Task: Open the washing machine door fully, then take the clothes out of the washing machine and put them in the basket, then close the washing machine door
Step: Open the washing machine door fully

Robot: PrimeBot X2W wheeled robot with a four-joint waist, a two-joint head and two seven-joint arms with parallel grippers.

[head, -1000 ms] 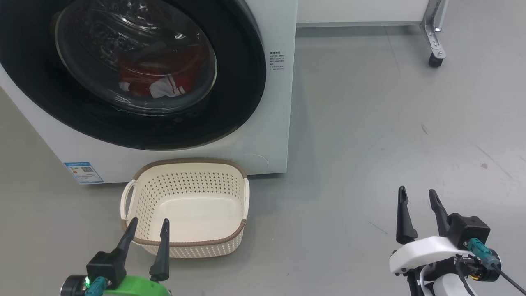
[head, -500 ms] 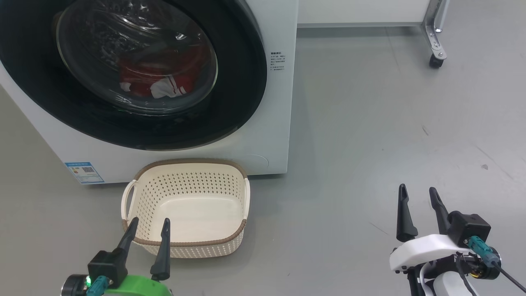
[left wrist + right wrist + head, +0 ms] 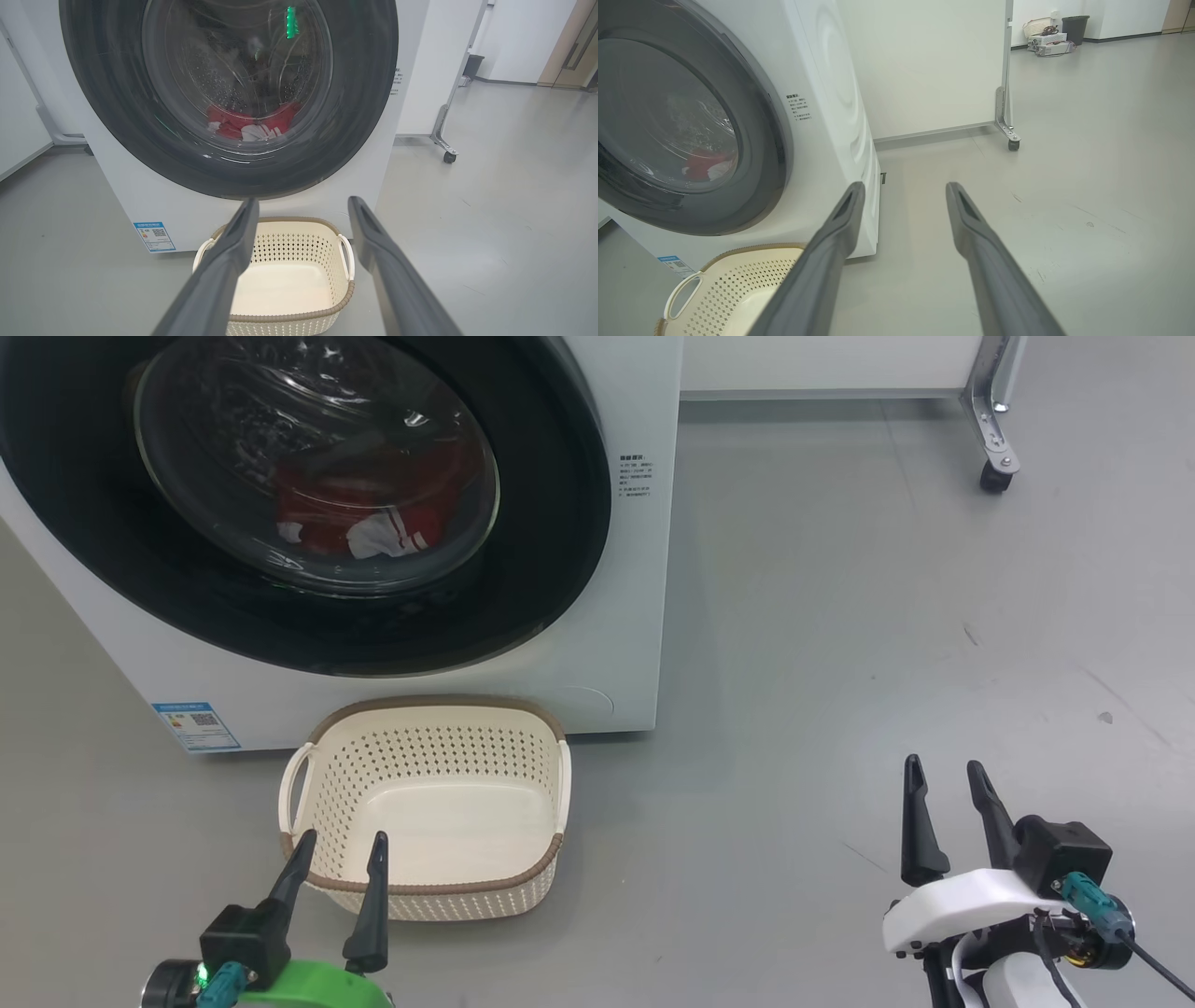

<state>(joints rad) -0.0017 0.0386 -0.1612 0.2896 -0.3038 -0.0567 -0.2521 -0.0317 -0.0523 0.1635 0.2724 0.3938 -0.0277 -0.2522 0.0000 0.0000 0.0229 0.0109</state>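
The white washing machine (image 3: 616,616) stands at the upper left with its black-rimmed door (image 3: 551,569) closed. Through the glass I see the red and white clothes (image 3: 359,518) lying in the drum, also clothes (image 3: 247,126) in the left wrist view. The cream basket (image 3: 425,891) sits empty on the floor right in front of the machine, basket (image 3: 289,317). My left gripper (image 3: 341,845) hovers open over the basket's near rim. My right gripper (image 3: 943,775) is open above bare floor, well right of the machine, holding nothing.
Grey floor (image 3: 840,616) stretches to the right of the machine. A white panel on a metal leg with a caster (image 3: 994,476) stands at the back right. A bin and small boxes (image 3: 1052,35) sit far off by the wall.
The head view has shifted slightly, so the machine sits a little further right in frame. The right gripper's fingers have drawn marginally closer together. The left gripper holds still.
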